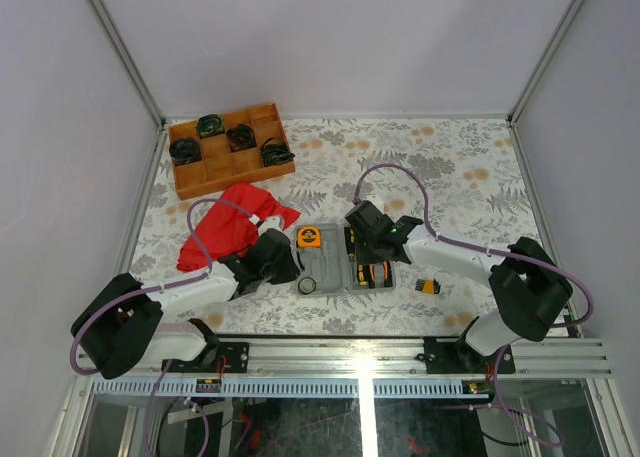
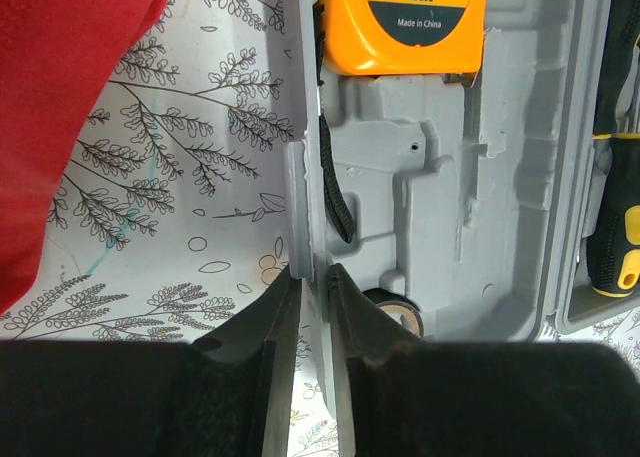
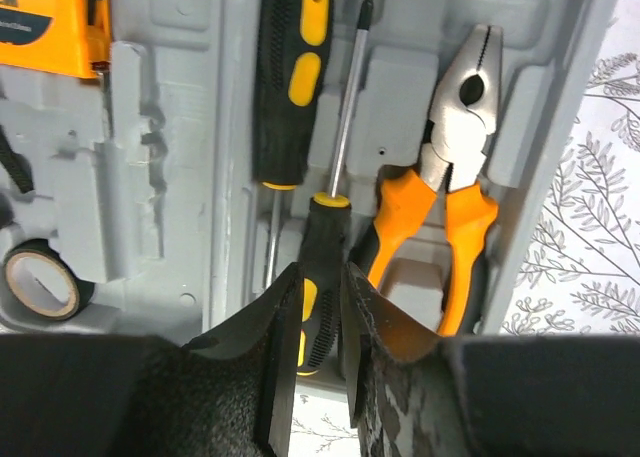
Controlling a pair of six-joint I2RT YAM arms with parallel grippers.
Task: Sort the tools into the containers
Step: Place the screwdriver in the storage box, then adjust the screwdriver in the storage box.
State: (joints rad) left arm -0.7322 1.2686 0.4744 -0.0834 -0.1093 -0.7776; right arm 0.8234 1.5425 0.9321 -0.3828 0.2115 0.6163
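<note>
Tools are lying mostly inside the grey case (image 1: 335,274) near the table's (image 1: 470,197) 6 o'clock edge. The tape measure (image 2: 400,22) is sitting at the case's 11 o'clock, the pliers (image 3: 460,177) are lying along its 3 o'clock wall, and a black-and-yellow screwdriver (image 3: 290,77) is resting beside the middle ridge. The stubby piece (image 1: 430,285) is lying on the table, apart from the case at its 4 o'clock. The right gripper (image 3: 320,277) is reaching for the handle of the Phillips screwdriver (image 3: 330,227), whose tip is pointing to 12 o'clock in the wrist view. The left gripper (image 2: 315,277) is pinching the case's 9 o'clock wall, probably steadying it.

I am judging the Phillips screwdriver as light and stiff. Its ribbed, rubbery handle is offering far better purchase than the thin, smooth shaft, so mid-handle is looking like the right hold. The pliers are probably weighing more and may be swinging open at the pivot, so clasping both handles together is looking wiser. The case is probably sliding easily.

The fingers (image 3: 255,327) are hiding the handle's butt, so I cannot tell whether the screwdriver is seating in its recess. The right arm (image 1: 450,252) is covering that half of the case from above, and the stubby piece is appearing too small to identify.
</note>
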